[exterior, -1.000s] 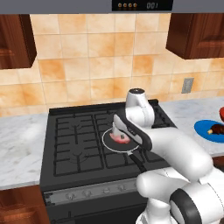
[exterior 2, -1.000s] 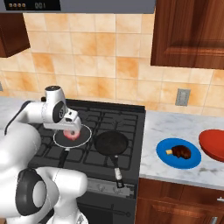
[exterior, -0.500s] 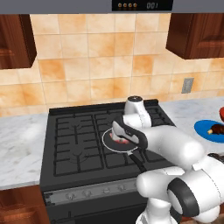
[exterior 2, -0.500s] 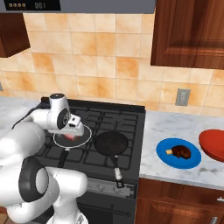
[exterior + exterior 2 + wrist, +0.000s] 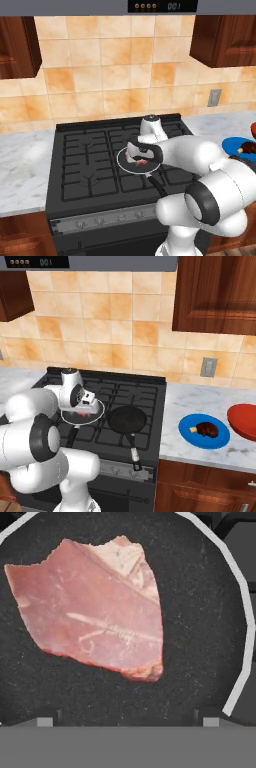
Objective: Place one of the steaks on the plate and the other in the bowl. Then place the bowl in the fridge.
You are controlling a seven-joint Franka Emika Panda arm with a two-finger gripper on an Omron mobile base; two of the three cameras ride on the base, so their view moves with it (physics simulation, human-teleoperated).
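The pale pink raw steak (image 5: 95, 612) lies flat in a dark pan with a white rim (image 5: 239, 597) on the stove. My gripper (image 5: 124, 721) hangs close above it, open, with its tips spread and nothing between them. From the base, the gripper (image 5: 138, 154) (image 5: 86, 404) sits low over that pan, and a bit of pink steak (image 5: 142, 161) shows under it. The dark brown steak (image 5: 206, 429) rests on the blue plate (image 5: 190, 432) on the right counter. The red bowl (image 5: 244, 422) stands just right of the plate. The fridge is out of view.
A black frying pan (image 5: 127, 418) with a long handle sits on the stove's right burners, between the white-rimmed pan (image 5: 101, 410) and the counter. Tiled wall and wooden cabinets (image 5: 215, 296) stand behind. Marble counter (image 5: 22, 160) flanks the stove on the left.
The hand has come down and tilted over the white-rimmed pan, ending closer to the raw steak. The steaks, plate and bowl have not moved.
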